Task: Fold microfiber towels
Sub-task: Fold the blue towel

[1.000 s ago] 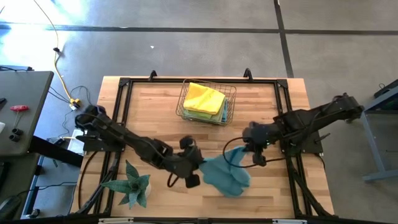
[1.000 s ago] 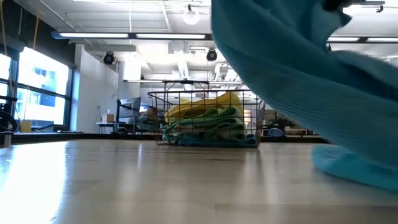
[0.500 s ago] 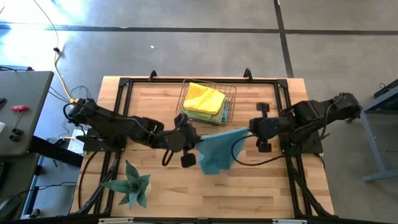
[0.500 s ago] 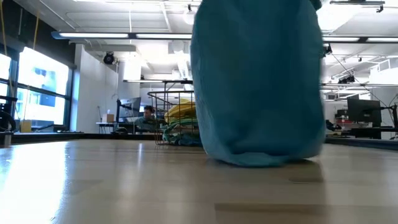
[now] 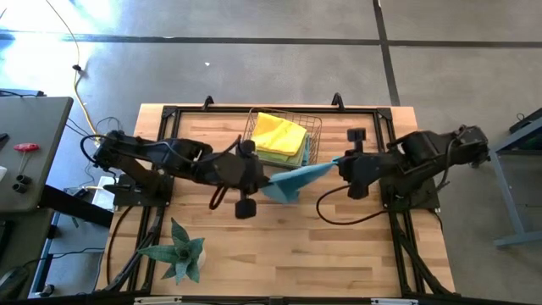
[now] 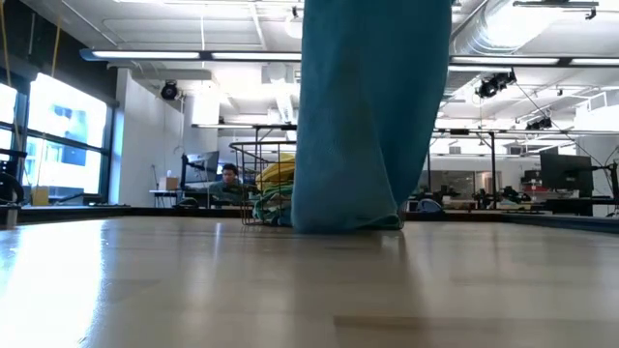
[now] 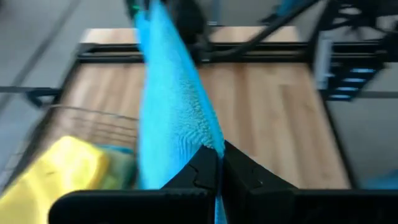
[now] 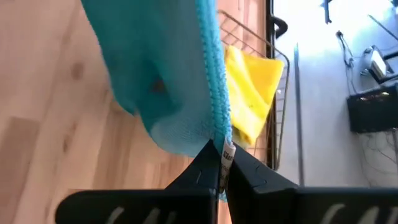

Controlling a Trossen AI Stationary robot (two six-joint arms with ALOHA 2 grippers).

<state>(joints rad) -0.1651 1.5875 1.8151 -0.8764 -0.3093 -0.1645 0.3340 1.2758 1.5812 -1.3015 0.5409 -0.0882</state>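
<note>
A light blue microfiber towel hangs stretched between my two grippers above the middle of the table, just in front of the copper wire basket. My left gripper is shut on its left end, my right gripper on its right end. In the low view the towel hangs as a broad curtain; its lower edge is close to the table top, touching or not I cannot tell. A yellow towel lies on top of other folded towels in the basket. My left gripper pinches the blue towel's upper edge between its two shut fingers, at the towel's left end. It comes slanting down from the table's left. The cloth runs away from the fingertips toward the other arm, drawn fairly straight. My right gripper pinches the towel's hemmed edge at the corner with the small white label, between its two shut fingers. It comes slanting down from the table's right. The cloth hangs below this edge.
A spiky green plant stands at the table's near left corner. Bare wood lies in front of the hanging towel. A black frame runs around the table top. A person sits in the room far behind the basket.
Both grippers have risen and gone toward the far edge, toward the basket, staying shut on the towel. The right one has rolled about its own axis. The blue towel, earlier held lower and slack, is lifted and drawn out between them, hanging down.
</note>
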